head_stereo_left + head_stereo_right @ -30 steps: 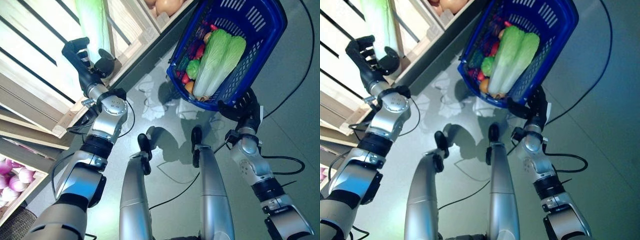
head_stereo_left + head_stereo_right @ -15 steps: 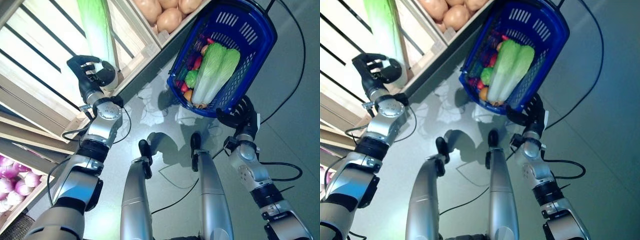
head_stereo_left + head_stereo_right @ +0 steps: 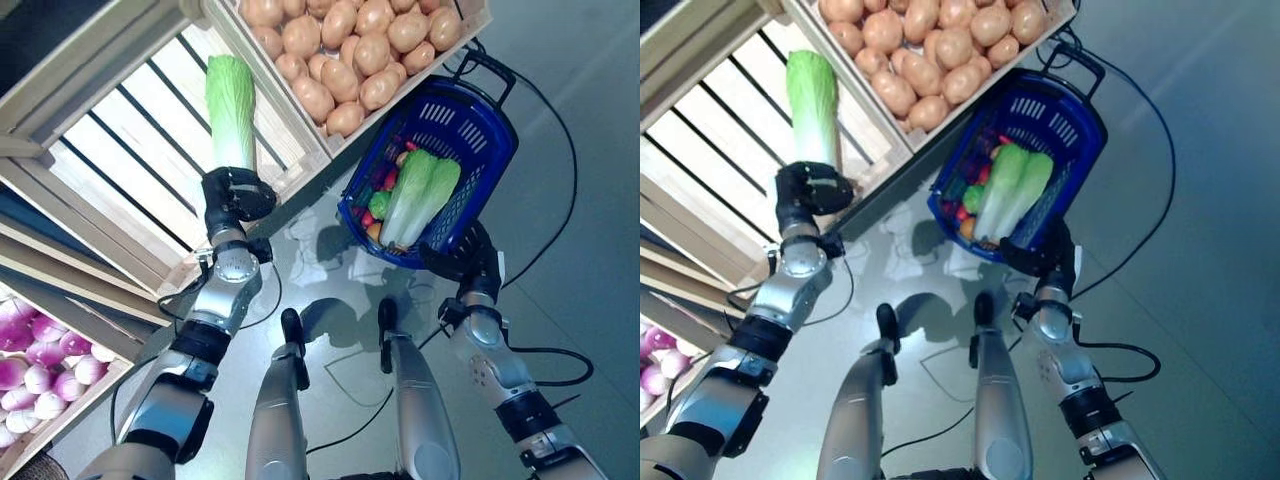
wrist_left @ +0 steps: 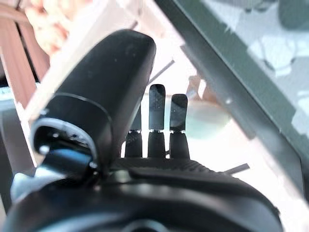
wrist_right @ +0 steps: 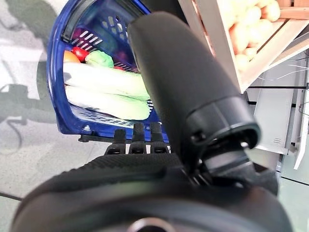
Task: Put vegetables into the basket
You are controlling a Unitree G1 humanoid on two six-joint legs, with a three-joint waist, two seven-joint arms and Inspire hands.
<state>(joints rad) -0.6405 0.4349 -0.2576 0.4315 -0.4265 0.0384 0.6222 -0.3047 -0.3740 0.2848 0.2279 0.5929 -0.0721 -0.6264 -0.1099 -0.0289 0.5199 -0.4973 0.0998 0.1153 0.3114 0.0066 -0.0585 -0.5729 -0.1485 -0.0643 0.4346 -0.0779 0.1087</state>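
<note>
A long napa cabbage [image 3: 230, 100] lies in a slatted wooden crate [image 3: 130, 150]. My left hand [image 3: 235, 195] is shut beside its pale stem end; in the left wrist view the fingers [image 4: 157, 113] reach beside that pale end [image 4: 205, 123]. My right hand [image 3: 468, 262] is beside the blue basket [image 3: 478, 118] at its near rim, fingers [image 5: 137, 140] open. Inside the basket lie two napa cabbages [image 3: 415, 195] with a green pepper [image 3: 377, 205] and small red, orange and purple vegetables.
A crate of potatoes [image 3: 350, 50] stands next to the cabbage crate, just beyond the basket. A lower crate of red onions [image 3: 30, 370] is at the far left. Grey floor lies under the basket and to the right.
The camera has moved and now takes in more of the crates. My left hand went from open beside the cabbage's stem end to shut beside it. The basket stays beside my right hand.
</note>
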